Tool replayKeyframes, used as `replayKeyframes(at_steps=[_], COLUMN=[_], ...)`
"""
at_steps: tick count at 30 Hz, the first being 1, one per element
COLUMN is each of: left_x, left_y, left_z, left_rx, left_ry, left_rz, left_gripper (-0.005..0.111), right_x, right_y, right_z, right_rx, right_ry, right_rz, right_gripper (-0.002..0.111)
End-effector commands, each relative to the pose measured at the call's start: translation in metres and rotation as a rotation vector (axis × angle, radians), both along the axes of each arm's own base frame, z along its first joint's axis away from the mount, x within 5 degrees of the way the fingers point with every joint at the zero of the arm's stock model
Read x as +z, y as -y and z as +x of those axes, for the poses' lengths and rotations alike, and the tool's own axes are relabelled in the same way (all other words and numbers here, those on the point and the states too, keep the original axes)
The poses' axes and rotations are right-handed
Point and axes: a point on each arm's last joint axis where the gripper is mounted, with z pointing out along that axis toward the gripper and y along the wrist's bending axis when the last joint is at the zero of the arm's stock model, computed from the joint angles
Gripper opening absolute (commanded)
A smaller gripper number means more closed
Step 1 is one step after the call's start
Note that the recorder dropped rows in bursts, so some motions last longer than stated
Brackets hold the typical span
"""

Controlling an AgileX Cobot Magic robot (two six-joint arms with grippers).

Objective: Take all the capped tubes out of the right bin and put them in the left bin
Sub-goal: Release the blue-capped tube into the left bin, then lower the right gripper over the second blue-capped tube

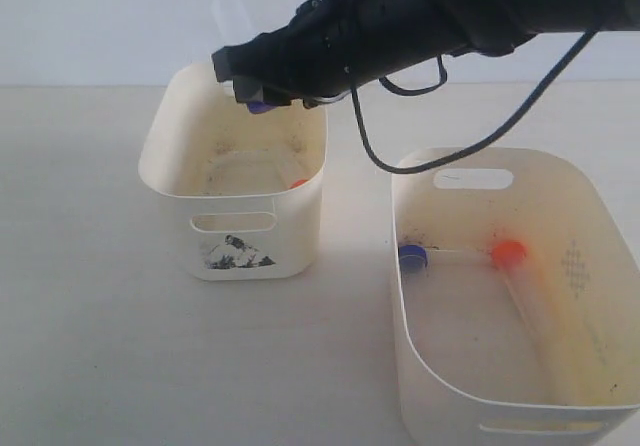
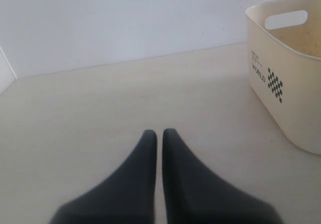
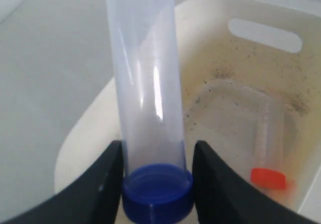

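Observation:
My right gripper (image 1: 254, 94) reaches across the middle to the far rim of the left bin (image 1: 292, 234), the smaller one with torn sticker remains. It is shut on a blue-capped tube (image 1: 262, 107). In the right wrist view its fingers (image 3: 103, 184) press both sides of the blue cap (image 3: 158, 191), above the left bin (image 3: 88, 136). One orange-capped tube (image 3: 268, 176) lies inside that bin (image 1: 298, 182). The right bin (image 1: 500, 403) holds a blue-capped tube (image 1: 412, 257) and an orange-capped tube (image 1: 508, 253). My left gripper (image 2: 159, 133) is shut and holds nothing.
The right arm's black cable (image 1: 470, 146) hangs over the gap between the bins and the right bin's far rim. The left wrist view shows bare table and the wall of a cream bin (image 2: 286, 88) with a checker print; which bin cannot be told.

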Motion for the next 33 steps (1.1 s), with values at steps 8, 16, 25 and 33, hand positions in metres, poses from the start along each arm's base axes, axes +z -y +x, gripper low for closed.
replayKeyframes(at_steps=[8,16,25,33], left_x=[0.002,0.002,0.002,0.002], left_y=[0.0,0.0,0.0,0.0], left_z=[0.0,0.0,0.0,0.0], left_rx=[0.002,0.002,0.002,0.002], left_ry=[0.013,0.013,0.013,0.013], left_rz=[-0.013,-0.013,-0.013,-0.013], left_gripper=[0.004,0.004,0.004,0.004], right_x=[0.031,0.028,0.103,0.04], right_y=[0.006,0.007,0.103,0.132], right_z=[-0.009,-0.01,-0.066,-0.092], right_rx=[0.004,0.006,-0.252,-0.451], right_ry=[0.053,0.018,-0.146,-0.592], right_rz=[0.036,0.034,-0.059,-0.406], right_gripper=[0.034,0.002,0.0,0.0])
